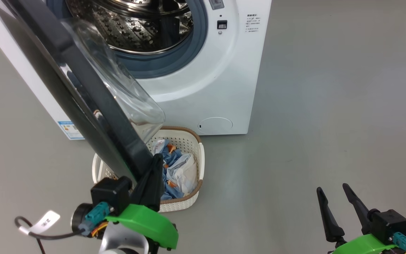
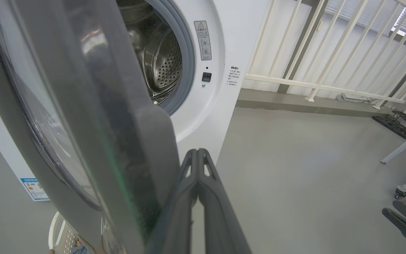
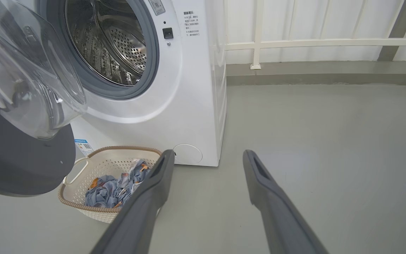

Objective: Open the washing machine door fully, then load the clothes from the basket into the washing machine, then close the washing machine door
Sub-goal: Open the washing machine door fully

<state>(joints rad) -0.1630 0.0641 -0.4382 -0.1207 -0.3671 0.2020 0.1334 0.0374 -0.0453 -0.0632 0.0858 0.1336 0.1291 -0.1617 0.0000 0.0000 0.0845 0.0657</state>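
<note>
The washing machine stands at the top of the head view with its steel drum exposed. Its door is swung out towards me, the glass bowl facing the machine. My left gripper is shut with nothing between its fingers, which rest against the inner side of the door's lower black rim. The left gripper points past the door's edge. Below the door sits the basket holding the clothes. My right gripper hangs open over bare floor, right of the basket.
A white railing and a low kerb run behind the machine's right side. A round flap and a blue sticker mark the machine's lower front. Grey floor spreads to the right. Stand legs and gear lie at the far right.
</note>
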